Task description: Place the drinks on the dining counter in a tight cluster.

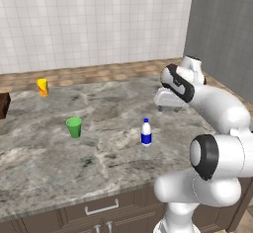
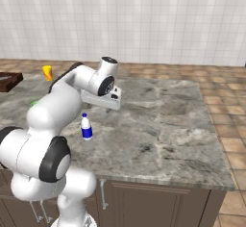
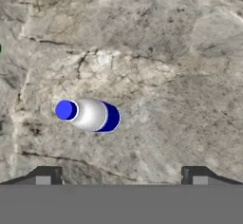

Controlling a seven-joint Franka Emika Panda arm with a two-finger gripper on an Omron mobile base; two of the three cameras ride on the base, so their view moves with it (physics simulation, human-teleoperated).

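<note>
On marbled counter, rounded white bottle

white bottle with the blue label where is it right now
The white bottle stands upright on the dining counter, right of the green cup in the left base view, below the open hand.

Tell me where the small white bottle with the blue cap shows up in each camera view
Left base view: white bottle stands right of centre on the dining counter, right of the green cup.
Right base view: it stands left of centre, just below the gripper.
Hand view: seen from above, left of centre, cap pointing left.
Shared landmark: the marbled stone around the bottle.
</note>
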